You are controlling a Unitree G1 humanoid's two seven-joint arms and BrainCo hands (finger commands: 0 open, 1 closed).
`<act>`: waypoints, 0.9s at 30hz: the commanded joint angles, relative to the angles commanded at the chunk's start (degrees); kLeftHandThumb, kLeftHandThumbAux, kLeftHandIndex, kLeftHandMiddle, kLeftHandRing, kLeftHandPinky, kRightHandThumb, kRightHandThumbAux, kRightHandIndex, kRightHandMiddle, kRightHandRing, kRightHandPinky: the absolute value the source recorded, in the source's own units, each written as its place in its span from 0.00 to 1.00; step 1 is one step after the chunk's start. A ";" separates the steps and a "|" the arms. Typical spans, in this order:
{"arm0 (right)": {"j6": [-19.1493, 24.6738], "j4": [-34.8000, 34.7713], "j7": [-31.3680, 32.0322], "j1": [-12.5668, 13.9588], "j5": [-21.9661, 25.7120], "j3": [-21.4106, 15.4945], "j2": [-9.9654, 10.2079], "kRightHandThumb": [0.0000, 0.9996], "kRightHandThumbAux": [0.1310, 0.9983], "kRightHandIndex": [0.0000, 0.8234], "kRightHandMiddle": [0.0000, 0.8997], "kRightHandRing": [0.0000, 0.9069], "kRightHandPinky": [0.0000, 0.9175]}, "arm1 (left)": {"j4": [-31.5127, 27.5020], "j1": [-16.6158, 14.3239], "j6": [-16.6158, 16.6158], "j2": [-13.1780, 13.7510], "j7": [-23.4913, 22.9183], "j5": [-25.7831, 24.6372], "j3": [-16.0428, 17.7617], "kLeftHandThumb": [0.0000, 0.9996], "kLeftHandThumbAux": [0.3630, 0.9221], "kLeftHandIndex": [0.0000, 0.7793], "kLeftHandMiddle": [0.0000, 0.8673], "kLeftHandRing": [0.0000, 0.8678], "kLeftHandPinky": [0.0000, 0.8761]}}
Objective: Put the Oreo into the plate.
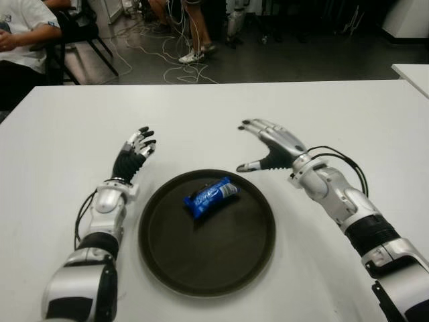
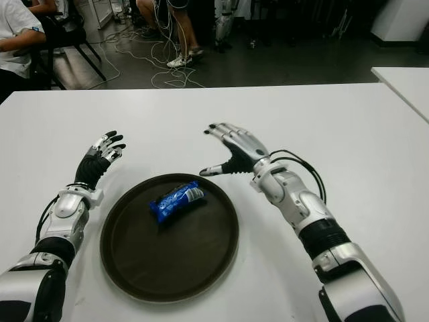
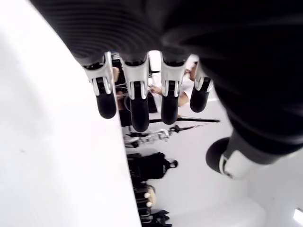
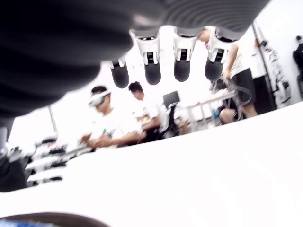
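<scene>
The blue Oreo packet (image 1: pixel 210 195) lies inside the dark round plate (image 1: pixel 167 261), toward its far side. My right hand (image 1: pixel 265 147) hovers just beyond the plate's far right rim, fingers spread and holding nothing; its wrist view shows the fingertips (image 4: pixel 152 75) extended over bare table. My left hand (image 1: pixel 137 149) shows to the left of the plate with loosely curled fingers (image 3: pixel 137 109), also without anything in it.
The white table (image 1: pixel 214 114) stretches around the plate. A second table corner (image 1: pixel 412 72) shows at the far right. Seated and standing people, chairs and floor cables lie beyond the far edge.
</scene>
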 joint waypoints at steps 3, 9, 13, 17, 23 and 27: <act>0.18 -0.33 -0.49 0.00 0.21 -0.41 -0.43 0.00 0.25 0.00 0.00 0.00 0.03 | 0.16 -0.12 0.09 0.13 0.03 0.15 0.01 0.18 0.41 0.10 0.17 0.17 0.16; -0.95 9.76 -4.09 -3.89 1.84 -2.22 -0.26 0.00 0.28 0.00 0.02 0.02 0.04 | -0.89 -0.02 0.93 -0.38 -1.31 -1.11 0.71 0.17 0.45 0.10 0.17 0.17 0.17; -3.38 20.58 -8.18 -6.91 4.11 -3.55 1.25 0.00 0.34 0.00 0.07 0.07 0.08 | -3.43 0.18 2.42 -1.04 -3.60 -3.42 1.87 0.18 0.50 0.09 0.16 0.17 0.19; -8.00 36.31 -5.98 -7.91 17.38 -14.21 5.39 0.02 0.41 0.05 0.16 0.17 0.21 | -6.14 -1.63 6.29 -1.93 -4.20 -6.73 3.68 0.18 0.57 0.10 0.16 0.17 0.22; -4.44 40.33 7.04 -9.25 35.28 -28.37 9.41 0.08 0.46 0.13 0.24 0.28 0.33 | -4.72 -3.24 7.50 -1.31 -3.58 -7.83 4.86 0.16 0.61 0.11 0.18 0.18 0.23; -1.80 41.06 12.18 -10.09 43.35 -34.93 10.22 0.10 0.48 0.17 0.27 0.31 0.35 | -1.32 -5.67 8.18 -0.44 -2.58 -7.54 5.41 0.15 0.62 0.13 0.19 0.19 0.23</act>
